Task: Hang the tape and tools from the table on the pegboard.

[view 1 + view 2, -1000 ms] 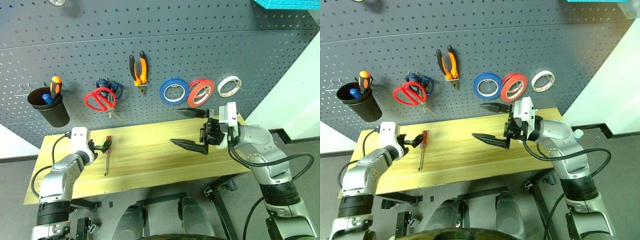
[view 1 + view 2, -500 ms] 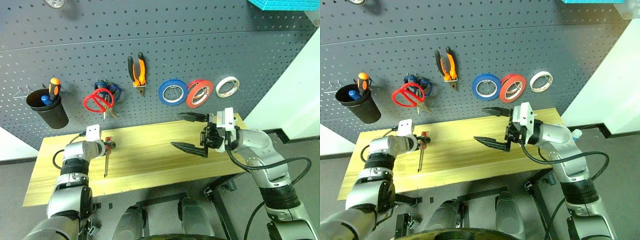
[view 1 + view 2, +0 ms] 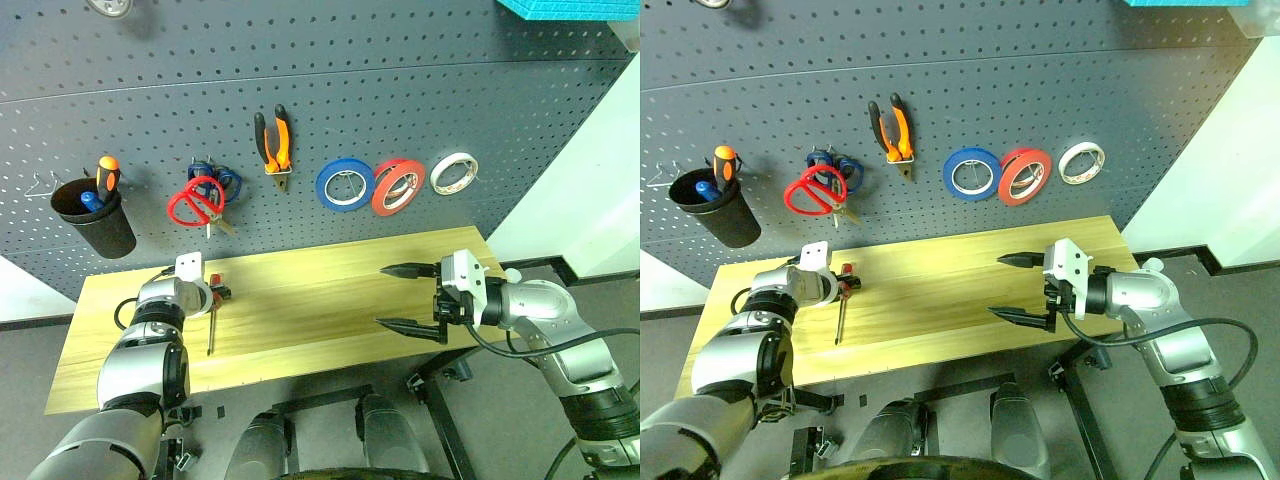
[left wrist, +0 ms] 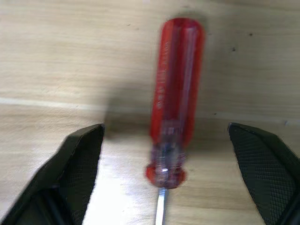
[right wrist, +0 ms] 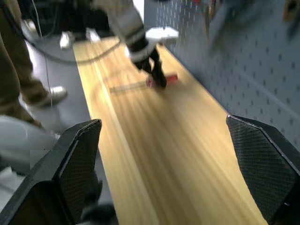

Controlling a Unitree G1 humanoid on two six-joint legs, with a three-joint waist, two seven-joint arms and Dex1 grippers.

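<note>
A workshop or tool bench: a dark pegboard (image 3: pixel 400 90) covers the wall, hung with pliers (image 3: pixel 275 142), scissors (image 3: pixel 198 200), three tape rings (image 3: pixel 399 186) and a black cup (image 3: pixel 92 214) of screwdrivers. Below it stands a plain wooden table (image 3: pixel 300 310) on a dark metal frame, over a grey floor.

The slim steel screwdriver with a red handle (image 3: pixel 212 318) lies on the left part of the light wooden worktop (image 3: pixel 300 310), the left end effector (image 3: pixel 218 293) straddling its handle. Behind hangs the dark blue-grey pegboard (image 3: pixel 400 90). Far right, the right end effector (image 3: pixel 403 296) hovers over the worktop's front edge.
</note>
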